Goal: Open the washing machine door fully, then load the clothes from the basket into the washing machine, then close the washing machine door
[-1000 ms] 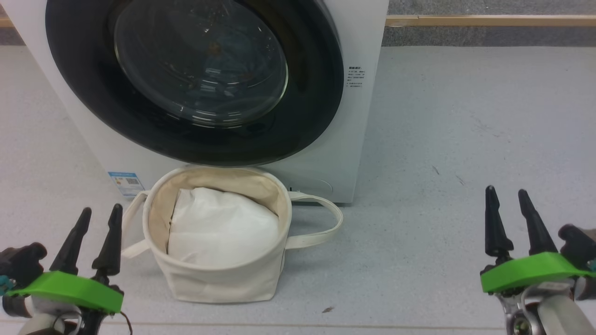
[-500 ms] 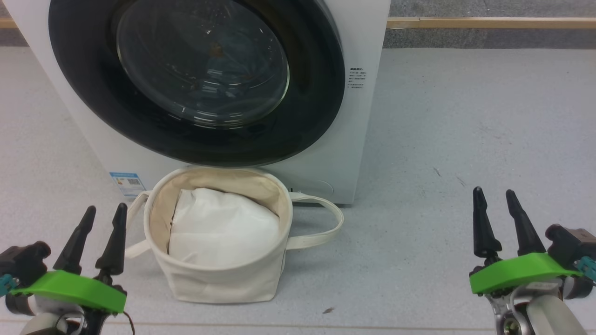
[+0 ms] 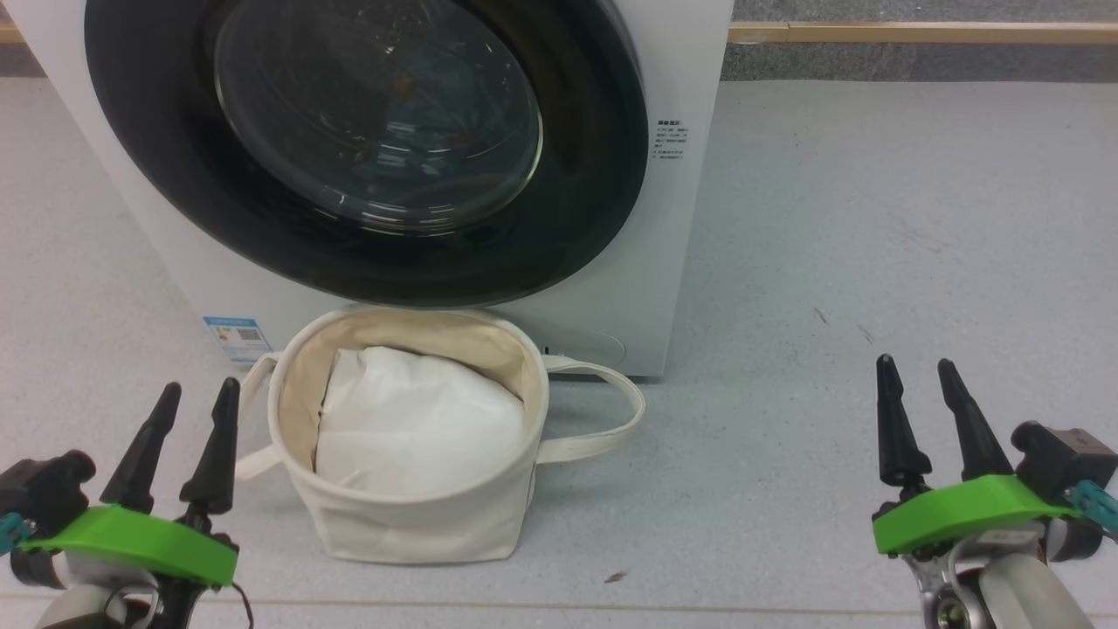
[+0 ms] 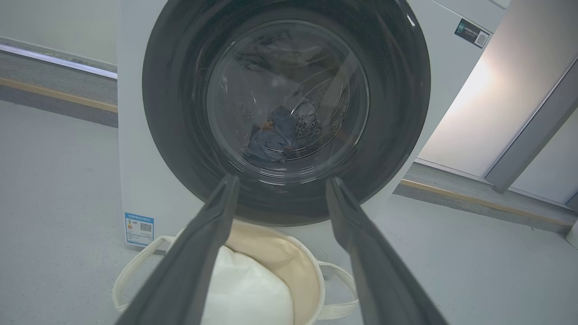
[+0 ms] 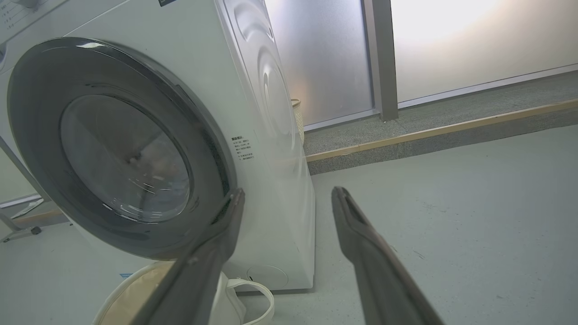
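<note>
— Where are the claws?
— The left gripper (image 3: 199, 389) sits at the lower left of the head view, fingers spread, pinching nothing. The right gripper (image 3: 914, 363) at the lower right is likewise spread.
— What's nearest?
— The basket (image 3: 419, 533) stands on the floor (image 3: 830, 218) just right of the left gripper, apart from it, with a white cloth (image 3: 419, 428) inside.
— And the machine?
— The washing machine (image 3: 681, 262) rises behind the basket at the upper left, its door (image 3: 594, 175) closed. In the left wrist view, a bluish garment (image 4: 271, 140) lies behind the glass.
</note>
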